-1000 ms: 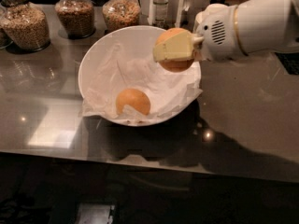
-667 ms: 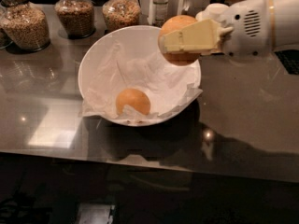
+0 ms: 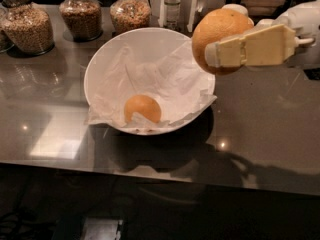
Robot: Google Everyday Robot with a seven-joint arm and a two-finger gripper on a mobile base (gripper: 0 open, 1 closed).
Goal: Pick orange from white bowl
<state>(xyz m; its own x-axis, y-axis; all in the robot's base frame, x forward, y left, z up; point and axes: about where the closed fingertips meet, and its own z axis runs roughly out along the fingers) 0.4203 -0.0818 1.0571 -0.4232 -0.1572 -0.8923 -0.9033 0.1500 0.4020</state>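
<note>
My gripper (image 3: 220, 48) is shut on an orange (image 3: 220, 26) and holds it in the air, above and just right of the white bowl's right rim. One cream finger (image 3: 250, 46) lies across the front of the fruit. The white bowl (image 3: 100, 59) sits on the dark counter, lined with crumpled white paper. A second orange (image 3: 142, 108) rests at the bottom of the bowl, toward its front.
Three glass jars of grains stand along the back: left (image 3: 27, 26), middle (image 3: 80, 14), right (image 3: 130, 11). A bottle (image 3: 172, 4) stands behind the bowl. The glossy counter (image 3: 260, 119) extends to the right; its front edge runs across the lower frame.
The gripper has lifted the orange higher and toward the right. The second orange and the bowl have not moved.
</note>
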